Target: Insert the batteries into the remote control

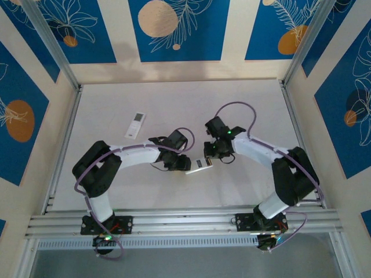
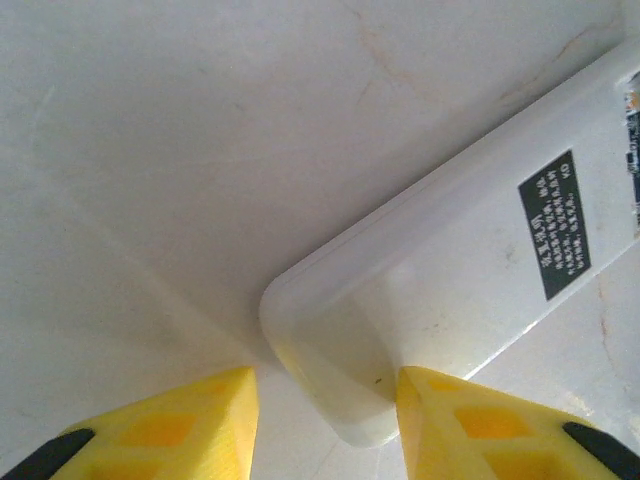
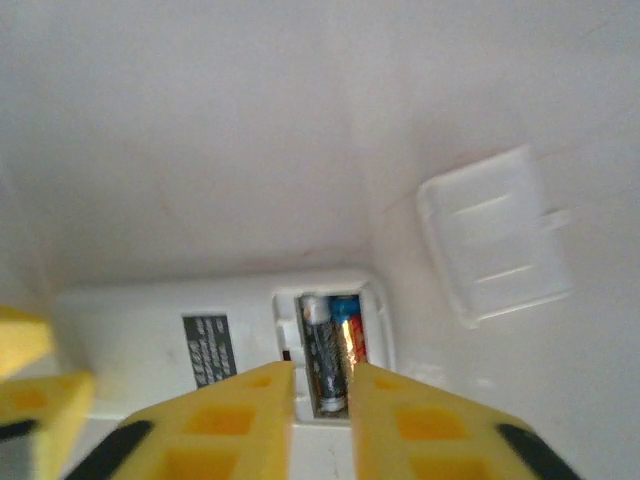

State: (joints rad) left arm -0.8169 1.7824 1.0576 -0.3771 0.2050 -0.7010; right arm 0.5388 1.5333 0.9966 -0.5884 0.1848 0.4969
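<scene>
**Batteries in the remote control.** Two batteries lie side by side in the open compartment at one end of the remote control, which rests back-up on the tabletop.

- **Right gripper**: above that compartment, jaws parted by a narrow gap, gripping nothing.
- **Left gripper**: at the remote control's opposite end, jaws partly open astride its rounded corner. One finger touches it, the other stands apart.
- **Loose cover**: just beside the compartment end.
- **Second remote**: well apart.
</scene>
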